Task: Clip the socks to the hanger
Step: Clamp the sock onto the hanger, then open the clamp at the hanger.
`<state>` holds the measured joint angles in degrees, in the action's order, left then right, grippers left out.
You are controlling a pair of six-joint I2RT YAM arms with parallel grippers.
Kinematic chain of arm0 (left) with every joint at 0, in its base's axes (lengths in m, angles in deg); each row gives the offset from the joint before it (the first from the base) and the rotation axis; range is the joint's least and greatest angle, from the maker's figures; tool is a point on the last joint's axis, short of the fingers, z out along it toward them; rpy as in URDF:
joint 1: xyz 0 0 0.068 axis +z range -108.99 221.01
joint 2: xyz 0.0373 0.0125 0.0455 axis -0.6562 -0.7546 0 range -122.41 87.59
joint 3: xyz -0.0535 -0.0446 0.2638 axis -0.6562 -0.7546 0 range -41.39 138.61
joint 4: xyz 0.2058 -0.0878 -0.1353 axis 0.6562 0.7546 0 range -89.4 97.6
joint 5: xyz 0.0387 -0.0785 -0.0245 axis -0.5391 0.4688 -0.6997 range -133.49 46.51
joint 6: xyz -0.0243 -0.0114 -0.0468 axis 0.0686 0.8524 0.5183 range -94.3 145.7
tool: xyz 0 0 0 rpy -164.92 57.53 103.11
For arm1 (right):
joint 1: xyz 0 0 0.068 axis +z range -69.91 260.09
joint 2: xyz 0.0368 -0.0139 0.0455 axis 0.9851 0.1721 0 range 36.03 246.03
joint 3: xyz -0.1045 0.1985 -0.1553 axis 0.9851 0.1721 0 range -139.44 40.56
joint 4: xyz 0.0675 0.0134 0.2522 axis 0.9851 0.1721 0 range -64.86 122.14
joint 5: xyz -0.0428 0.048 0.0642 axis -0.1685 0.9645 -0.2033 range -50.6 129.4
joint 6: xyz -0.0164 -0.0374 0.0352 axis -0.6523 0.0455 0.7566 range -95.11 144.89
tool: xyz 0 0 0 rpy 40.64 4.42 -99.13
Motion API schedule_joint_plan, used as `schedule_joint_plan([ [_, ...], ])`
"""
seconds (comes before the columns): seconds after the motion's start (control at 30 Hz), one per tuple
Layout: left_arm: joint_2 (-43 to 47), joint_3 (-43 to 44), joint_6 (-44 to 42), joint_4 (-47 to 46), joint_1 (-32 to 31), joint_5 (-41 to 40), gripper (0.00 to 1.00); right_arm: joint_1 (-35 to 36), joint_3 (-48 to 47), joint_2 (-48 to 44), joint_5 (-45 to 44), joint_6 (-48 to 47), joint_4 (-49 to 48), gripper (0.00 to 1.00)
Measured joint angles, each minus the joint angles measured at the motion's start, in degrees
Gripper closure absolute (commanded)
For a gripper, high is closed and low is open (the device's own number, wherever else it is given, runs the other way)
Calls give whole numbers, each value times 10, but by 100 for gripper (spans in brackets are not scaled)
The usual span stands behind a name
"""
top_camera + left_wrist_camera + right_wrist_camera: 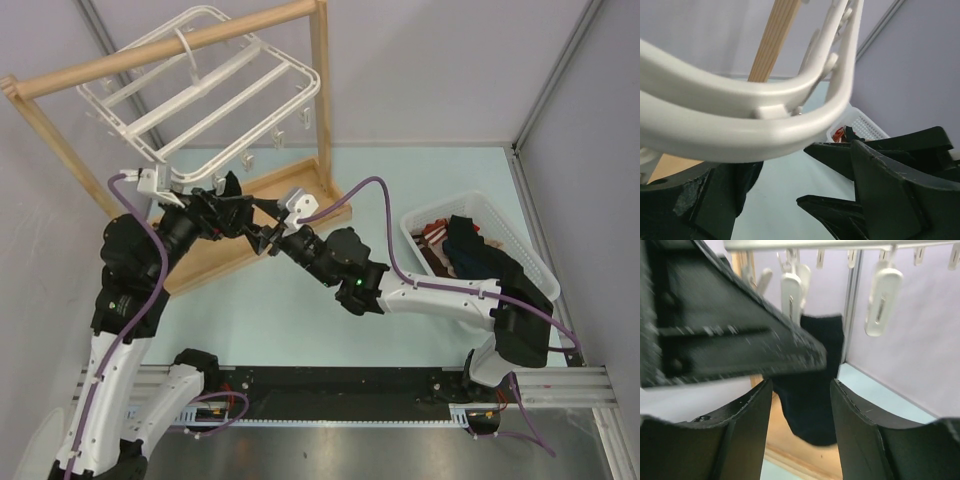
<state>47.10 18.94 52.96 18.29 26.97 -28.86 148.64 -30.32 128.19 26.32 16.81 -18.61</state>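
Teal tabletop; sock apparently on hanger

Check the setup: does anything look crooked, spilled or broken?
The hanger hangs normally on the wooden bar. One black sock appears to hang from a clip. Nothing looks spilled or broken.

The left arm and right arm have white shells on the long links and bulky black joint housings. A purple cable loops along each. The left claw and right claw are matte black, angular and scuffed, each backed by a white camera mount.
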Motion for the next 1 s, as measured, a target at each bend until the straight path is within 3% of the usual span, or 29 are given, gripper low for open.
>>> schedule_joint_plan([
  [0.4, 65, 86, -59, 124, -1, -68, 5, -26, 0, -31, 0, 5, 67, 40],
  [0.63, 83, 105, -82, 173, -1, -85, 5, -55, 0, -32, 21, -8, 21, 37],
  [1.0, 80, 154, -83, 179, -1, -43, 6, -55, 0, 16, 65, -37, -49, 29],
])
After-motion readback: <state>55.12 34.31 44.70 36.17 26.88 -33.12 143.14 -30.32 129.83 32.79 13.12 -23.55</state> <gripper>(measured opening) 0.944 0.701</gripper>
